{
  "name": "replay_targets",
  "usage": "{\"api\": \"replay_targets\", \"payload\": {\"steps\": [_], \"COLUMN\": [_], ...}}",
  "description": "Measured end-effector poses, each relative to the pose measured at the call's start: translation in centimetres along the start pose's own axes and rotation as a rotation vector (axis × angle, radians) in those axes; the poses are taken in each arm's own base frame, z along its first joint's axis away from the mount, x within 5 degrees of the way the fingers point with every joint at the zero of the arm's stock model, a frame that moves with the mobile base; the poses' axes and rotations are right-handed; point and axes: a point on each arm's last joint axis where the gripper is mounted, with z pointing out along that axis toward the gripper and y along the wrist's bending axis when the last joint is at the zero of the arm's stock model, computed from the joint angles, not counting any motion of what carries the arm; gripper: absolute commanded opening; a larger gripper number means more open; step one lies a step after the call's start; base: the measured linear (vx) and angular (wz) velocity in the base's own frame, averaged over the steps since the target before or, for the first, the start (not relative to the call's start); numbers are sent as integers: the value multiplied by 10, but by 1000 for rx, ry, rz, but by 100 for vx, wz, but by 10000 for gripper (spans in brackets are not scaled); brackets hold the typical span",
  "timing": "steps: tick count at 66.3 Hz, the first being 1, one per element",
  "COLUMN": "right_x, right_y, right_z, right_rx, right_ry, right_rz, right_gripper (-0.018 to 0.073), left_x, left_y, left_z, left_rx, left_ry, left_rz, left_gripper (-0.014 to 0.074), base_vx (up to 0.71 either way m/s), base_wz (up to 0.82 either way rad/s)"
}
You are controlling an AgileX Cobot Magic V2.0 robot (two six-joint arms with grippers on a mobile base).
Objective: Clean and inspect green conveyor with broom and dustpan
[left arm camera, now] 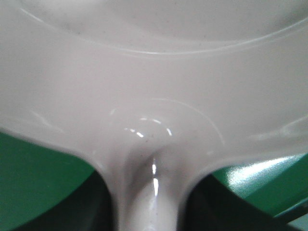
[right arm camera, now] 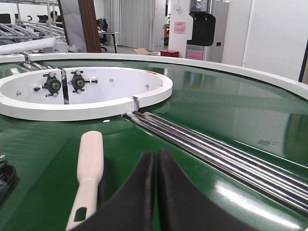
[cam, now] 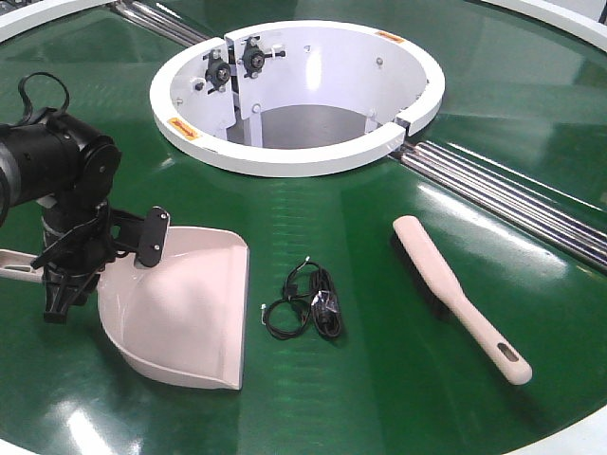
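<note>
Pickup step: the left hand [cam: 68, 270] seems pinched on the dustpan [cam: 185, 308] handle, though its wrist view is blurred. The dustpan's mouth lies on the green table [cam: 398, 379], facing a black cable [cam: 308, 303]. The right hand [right arm camera: 156, 192], pressed together and empty, is still away from the broom [right arm camera: 90, 163] handle; next it must spread and grasp it

we count 1 dustpan [cam: 185, 313] | 1 broom [cam: 462, 301] | 1 blk cable coil [cam: 327, 308] | 1 grn conveyor [cam: 379, 379] | 1 white ctr hub [cam: 285, 158] | 2 roller seams [cam: 512, 199] | 2 blk knobs [cam: 254, 59]
</note>
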Motion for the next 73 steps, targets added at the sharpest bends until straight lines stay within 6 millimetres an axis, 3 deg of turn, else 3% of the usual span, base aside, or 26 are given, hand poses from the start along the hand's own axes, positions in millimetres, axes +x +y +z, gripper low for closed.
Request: {"api": "replay_targets", "payload": {"steps": [12, 25, 29, 36, 45, 59, 73], "right_x": [-8, -59, -79, -96, -98, -82, -87], "right_y": [0, -3, -3, -3, -2, -2, 7], "right_z": [-1, -2, 3, 17, 39, 66, 89], "right_rx": [1, -11, -18, -27, -31, -18, -86], "right_ry": [-27, -31, 28, 186, 362, 524, 696], "right_rz": [30, 175, 203, 216, 228, 198, 117], "right_gripper": [-8, -8, -8, -8, -8, 22, 246], "left_x": [0, 0, 0, 0, 0, 0, 0], "left_y": [0, 0, 0, 0, 0, 0, 0], "left_z": [0, 0, 0, 0, 0, 0, 0], "left_rx": [0, 0, 0, 0, 0, 0, 0], "left_ry": [0, 0, 0, 0, 0, -1, -1], "left_rz": [0, 0, 0, 0, 0, 0, 0], "left_gripper": [-8, -6, -8, -8, -6, -6, -6], "base_vx": [0, 0, 0, 0, 0, 0, 0], "base_wz": [0, 0, 0, 0, 0, 0, 0]}}
